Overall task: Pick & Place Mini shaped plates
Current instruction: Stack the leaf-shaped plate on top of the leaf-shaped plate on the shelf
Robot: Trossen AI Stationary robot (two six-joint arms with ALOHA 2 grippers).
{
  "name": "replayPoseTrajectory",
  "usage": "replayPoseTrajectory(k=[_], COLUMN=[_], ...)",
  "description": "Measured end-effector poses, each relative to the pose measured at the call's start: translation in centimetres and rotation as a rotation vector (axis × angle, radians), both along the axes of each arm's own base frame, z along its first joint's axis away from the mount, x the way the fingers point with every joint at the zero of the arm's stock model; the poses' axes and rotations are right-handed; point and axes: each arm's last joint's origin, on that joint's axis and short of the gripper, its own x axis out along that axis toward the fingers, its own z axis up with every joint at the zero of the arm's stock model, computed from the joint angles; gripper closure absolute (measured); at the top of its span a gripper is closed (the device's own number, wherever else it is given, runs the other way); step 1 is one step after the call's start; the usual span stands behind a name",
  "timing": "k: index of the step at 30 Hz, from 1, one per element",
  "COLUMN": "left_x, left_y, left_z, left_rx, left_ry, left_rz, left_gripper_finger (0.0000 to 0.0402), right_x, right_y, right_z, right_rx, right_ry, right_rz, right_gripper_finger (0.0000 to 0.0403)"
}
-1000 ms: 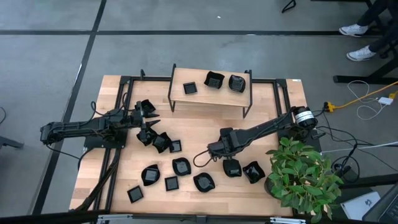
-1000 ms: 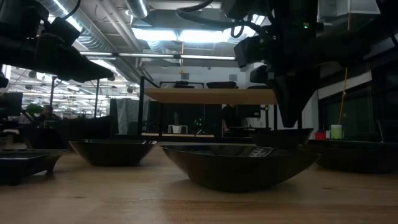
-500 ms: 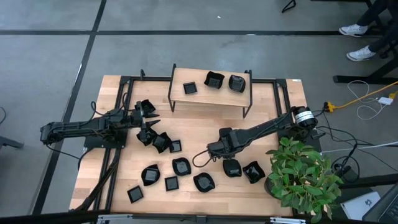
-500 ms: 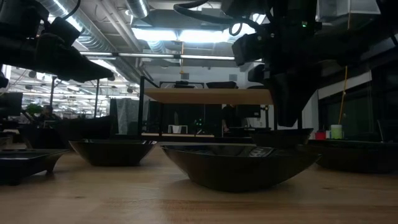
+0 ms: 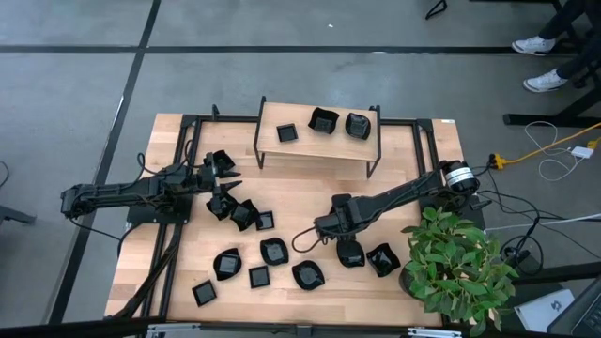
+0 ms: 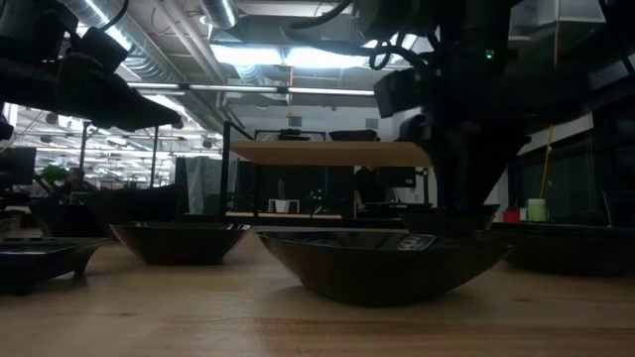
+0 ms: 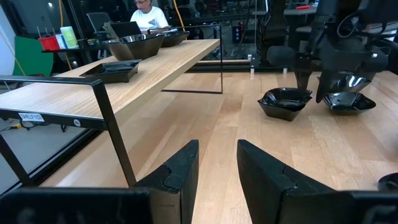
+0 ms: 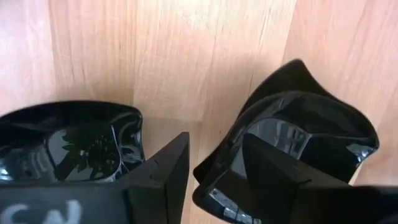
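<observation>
The right gripper [image 8: 211,165] hangs low over the near right part of the table [image 5: 300,202], its fingers apart and holding nothing. Two black plates lie there side by side: one [image 8: 68,140] under the left finger, the other [image 8: 305,140] under the right finger, whose tip sits over that plate's rim. From above, one is just on the near side of the gripper, and the other is on its far side, mostly hidden by it.

The left gripper [image 7: 217,171] waits at the left of the table, fingers parted and empty, aimed across the wood toward the raised shelf [image 5: 319,141], where three plates [image 5: 287,133] [image 5: 323,120] [image 5: 358,125] already sit. More plates lie scattered along the near edge [image 5: 272,251], and a cluster [image 5: 242,214] lies close to the left gripper.

Likely hazards, judged from this pose:
- The plates are glossy and curved, so a shallow pinch on the rim could let one slip or tip out during a lift.
- The two plates lie close together; closing between them could nudge or drag the neighbour.
- The plant's leaves overhang the near right corner and could brush the arm on a wide swing.
</observation>
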Motion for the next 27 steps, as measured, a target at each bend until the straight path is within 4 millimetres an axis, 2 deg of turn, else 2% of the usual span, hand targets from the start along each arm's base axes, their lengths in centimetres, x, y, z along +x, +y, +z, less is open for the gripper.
replayPoseTrajectory(k=[19, 27], left_x=[0.00, 0.00], left_y=[0.00, 0.00], left_z=[0.00, 0.01], left_rx=[0.000, 0.000], left_ry=[0.000, 0.000], left_rz=[0.000, 0.000], left_gripper_finger=[0.0297, 0.0297], right_x=[0.16, 0.22], right_y=[-0.29, -0.69], right_z=[0.21, 0.22], right_rx=[-0.005, -0.040], right_ry=[0.002, -0.001], right_rz=[0.029, 0.026], right_gripper_finger=[0.0323, 0.0364])
